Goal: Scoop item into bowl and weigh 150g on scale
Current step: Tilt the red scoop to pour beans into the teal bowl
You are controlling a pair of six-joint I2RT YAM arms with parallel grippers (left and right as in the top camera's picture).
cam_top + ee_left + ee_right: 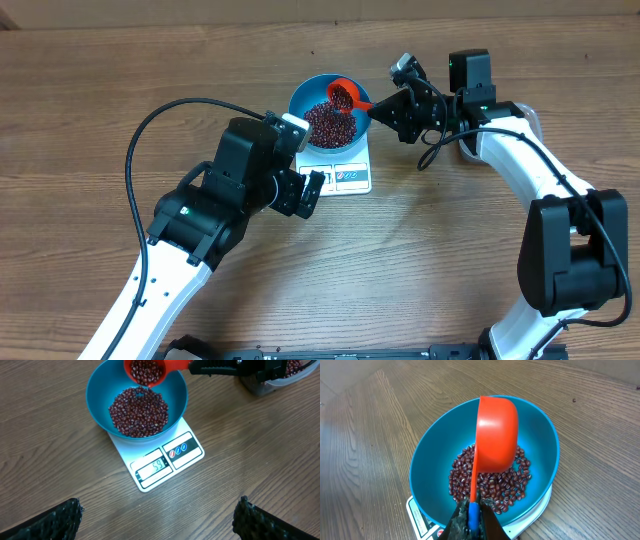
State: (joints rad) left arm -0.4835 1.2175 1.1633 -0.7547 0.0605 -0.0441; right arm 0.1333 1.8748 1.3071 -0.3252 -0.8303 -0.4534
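A small flat white rectangular kitchen scale (165, 462) sits on the brown wooden worktop (100, 80). On the scale stands a round, deep, bright blue bowl (100, 395), with a loose heap of small dark red-maroon beans (139, 412) in its bottom. Above the scale, the right tool (470, 520) is clamped tight on the handle of an orange-red plastic scoop (495, 435). The scoop is tipped sideways over the bowl with beans in it. The left tool (303, 190) hovers near the scale's front edge, fingers spread wide, holding nothing.
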